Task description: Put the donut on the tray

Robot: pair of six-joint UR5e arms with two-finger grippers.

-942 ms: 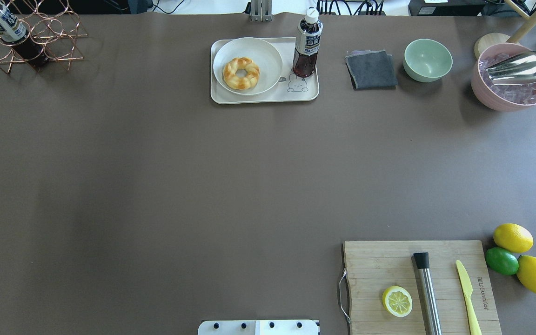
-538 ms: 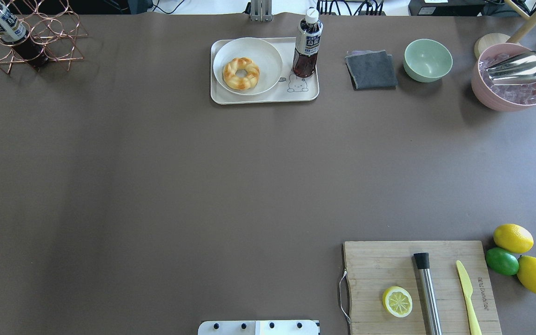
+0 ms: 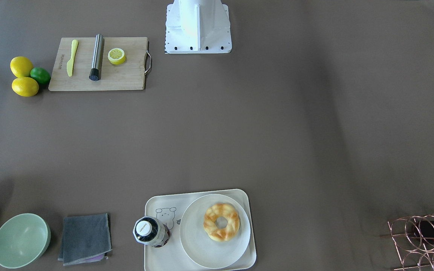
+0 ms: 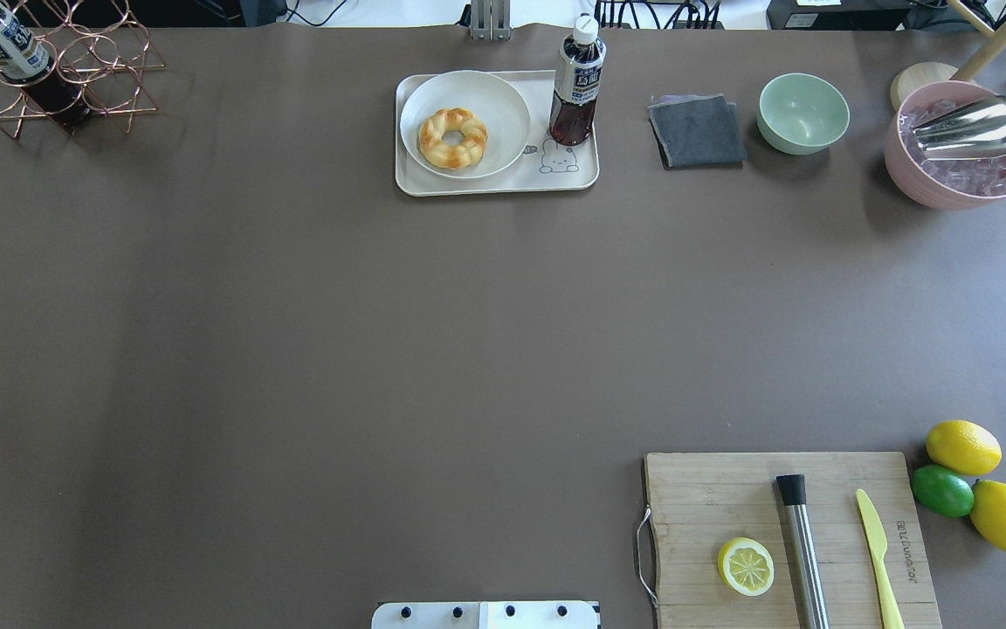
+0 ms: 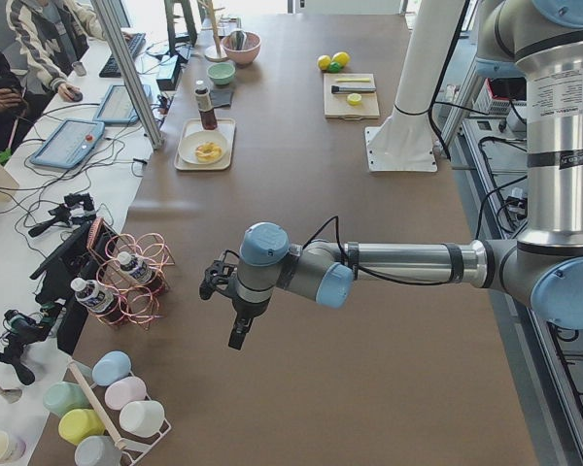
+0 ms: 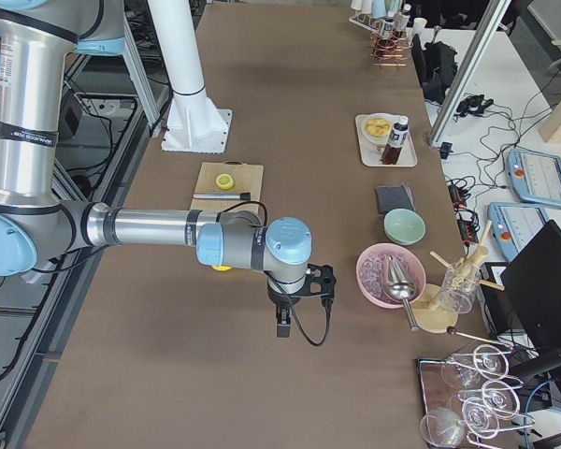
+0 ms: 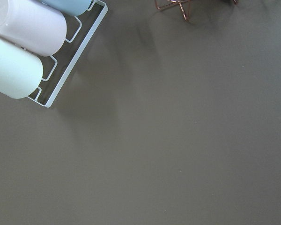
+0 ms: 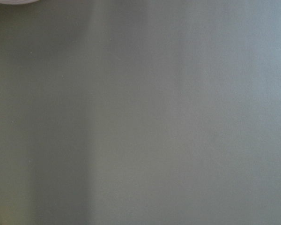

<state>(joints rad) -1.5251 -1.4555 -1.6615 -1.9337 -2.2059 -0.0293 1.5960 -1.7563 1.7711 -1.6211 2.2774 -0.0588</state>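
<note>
The golden braided donut point(image 4: 452, 137) lies on a round off-white plate point(image 4: 507, 107) that sits on the cream tray point(image 4: 573, 175) at the table's far edge. It also shows in the front-facing view point(image 3: 221, 221) on the tray point(image 3: 162, 254). My left gripper point(image 5: 238, 335) shows only in the exterior left view, hanging over bare table far from the tray; I cannot tell if it is open or shut. My right gripper point(image 6: 282, 327) shows only in the exterior right view, near the pink bowl; I cannot tell its state either.
A dark bottle point(image 4: 576, 83) stands on the tray's right part. A grey cloth point(image 4: 697, 131), green bowl point(image 4: 803, 113) and pink bowl with a metal scoop point(image 4: 961, 144) are at the far right. A cutting board point(image 4: 704, 498) with a lemon half, lemons and a copper rack point(image 4: 58, 70) stand at the edges.
</note>
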